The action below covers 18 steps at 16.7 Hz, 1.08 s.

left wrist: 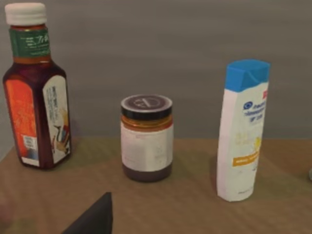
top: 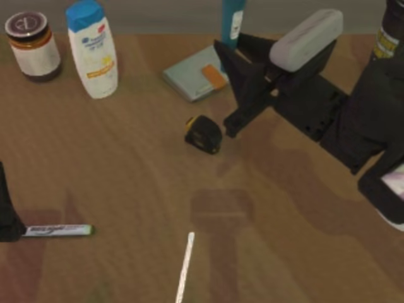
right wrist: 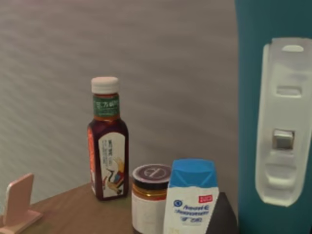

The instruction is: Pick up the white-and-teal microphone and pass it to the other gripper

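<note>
My right gripper (top: pixel 232 82) is closed on the white-and-teal microphone (top: pixel 232 22), lifted just behind the grey notebook (top: pixel 192 74). The grip looks near the handle's end, so I fear it slips during passing. My left gripper (top: pixel 7 218) waits beside the marker pen (top: pixel 58 230), far from the notebook; its fingers I cannot tell.

The right arm reaches in from the top view's right, its gripper (top: pixel 235 53) at the far middle with fingers closed. The left arm sits parked at the left edge.
</note>
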Motion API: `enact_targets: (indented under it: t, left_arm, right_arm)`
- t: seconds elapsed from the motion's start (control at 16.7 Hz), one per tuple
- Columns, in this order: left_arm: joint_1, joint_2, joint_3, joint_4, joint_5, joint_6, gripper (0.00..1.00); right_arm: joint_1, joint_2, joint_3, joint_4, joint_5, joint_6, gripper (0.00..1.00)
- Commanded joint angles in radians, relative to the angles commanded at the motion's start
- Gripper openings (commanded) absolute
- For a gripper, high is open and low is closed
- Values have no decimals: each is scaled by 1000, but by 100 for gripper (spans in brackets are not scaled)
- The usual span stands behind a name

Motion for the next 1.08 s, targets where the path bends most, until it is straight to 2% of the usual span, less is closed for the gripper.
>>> enact_targets:
  t: [0.6,0.78,1.08]
  left_arm:
    - [-5,13,11,7,13,1,100]
    - [-37,111,84,49,95,11,100]
    - [-113,456,298,172,322,44,100]
  right_arm:
    - [0,0,0,0,0,0,0]
    - [0,0,0,0,0,0,0]
    - [0,0,0,0,0,0,0]
